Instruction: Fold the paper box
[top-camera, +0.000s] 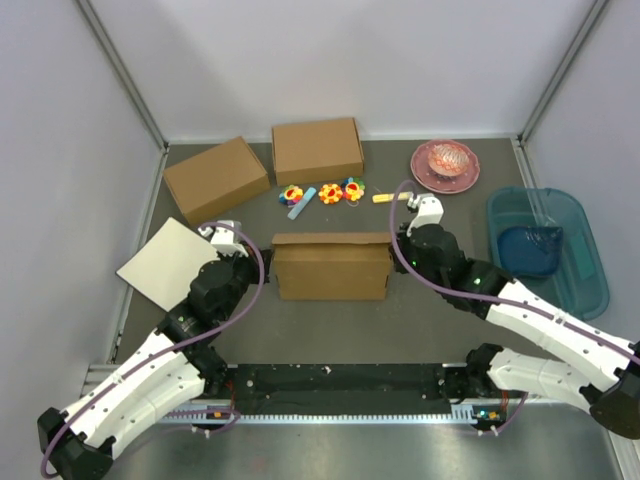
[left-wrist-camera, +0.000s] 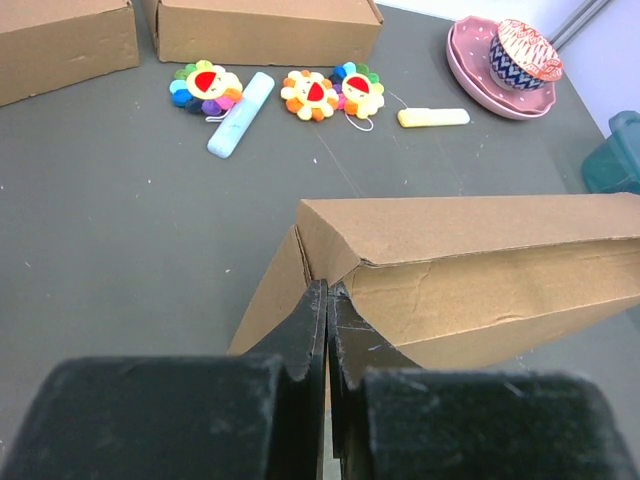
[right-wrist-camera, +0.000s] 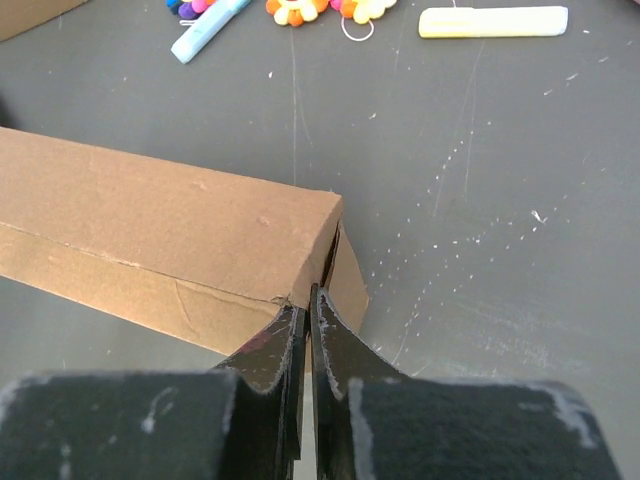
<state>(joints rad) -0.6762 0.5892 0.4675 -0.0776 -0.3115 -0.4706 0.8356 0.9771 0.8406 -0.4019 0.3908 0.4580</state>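
Note:
The paper box (top-camera: 332, 265) stands in the middle of the table as a long brown cardboard shape, its top panel folded over. My left gripper (top-camera: 268, 264) is at its left end. In the left wrist view that gripper (left-wrist-camera: 328, 292) is shut, tips touching the box's (left-wrist-camera: 470, 270) near left corner, where a side flap angles outward. My right gripper (top-camera: 394, 262) is at the right end. In the right wrist view it (right-wrist-camera: 308, 296) is shut too, tips against the box's (right-wrist-camera: 170, 230) near right corner beside a loose end flap. I see no cardboard between either pair of fingers.
Two formed brown boxes (top-camera: 215, 178) (top-camera: 317, 150) sit at the back. Flower toys (top-camera: 330, 193), a light blue stick (top-camera: 301, 202) and a yellow marker (top-camera: 385, 198) lie behind the paper box. An off-white board (top-camera: 165, 262) is at left, a pink plate (top-camera: 445, 165) and teal bin (top-camera: 545, 248) at right.

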